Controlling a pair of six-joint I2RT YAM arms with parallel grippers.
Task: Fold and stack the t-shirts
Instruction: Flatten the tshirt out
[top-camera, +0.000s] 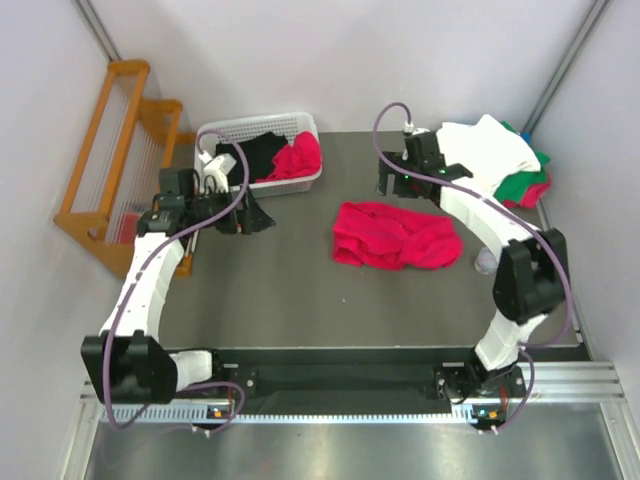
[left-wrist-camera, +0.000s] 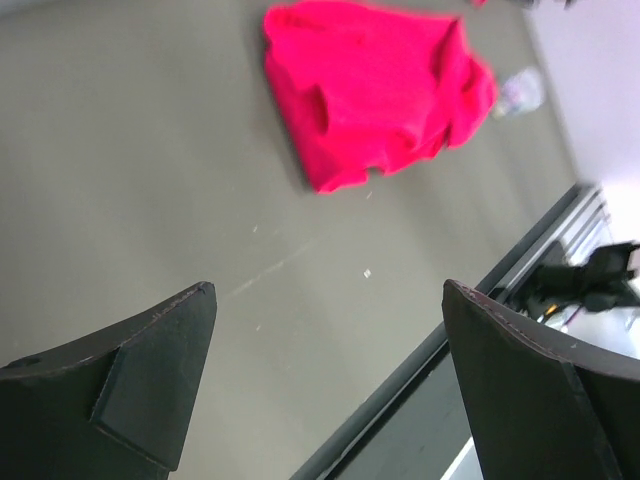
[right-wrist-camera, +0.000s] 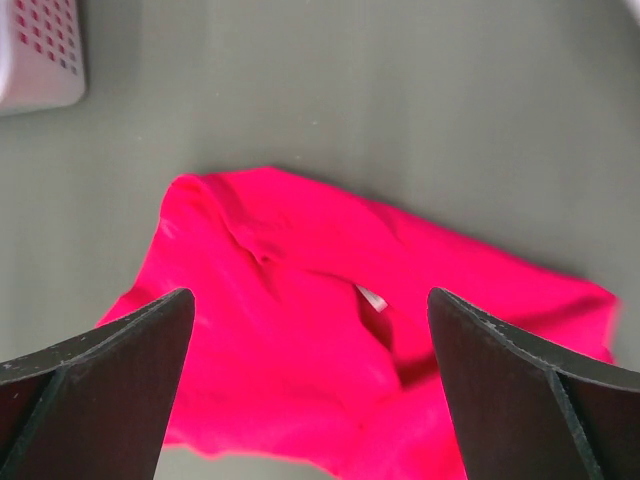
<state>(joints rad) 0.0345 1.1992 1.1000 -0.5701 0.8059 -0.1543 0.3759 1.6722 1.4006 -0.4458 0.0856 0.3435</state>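
Observation:
A crimson-red t-shirt (top-camera: 395, 237) lies crumpled on the dark table, right of the middle. In the right wrist view the shirt (right-wrist-camera: 300, 300) shows its small white neck label (right-wrist-camera: 372, 298). My right gripper (top-camera: 395, 186) hovers open above the shirt's far edge, with nothing between its fingers (right-wrist-camera: 310, 340). At the back right sits a pile of t-shirts (top-camera: 495, 155), white on top of green and red. My left gripper (top-camera: 255, 218) hangs open and empty beside the basket, over bare table (left-wrist-camera: 330, 330), with the red shirt (left-wrist-camera: 375, 90) farther off.
A white lattice basket (top-camera: 225, 135) at the back left holds a black and a red garment. A small clear cup (top-camera: 486, 262) stands right of the crumpled shirt. A wooden rack (top-camera: 115, 150) leans off the table's left side. The table's front rail (left-wrist-camera: 420, 370) shows in the left wrist view.

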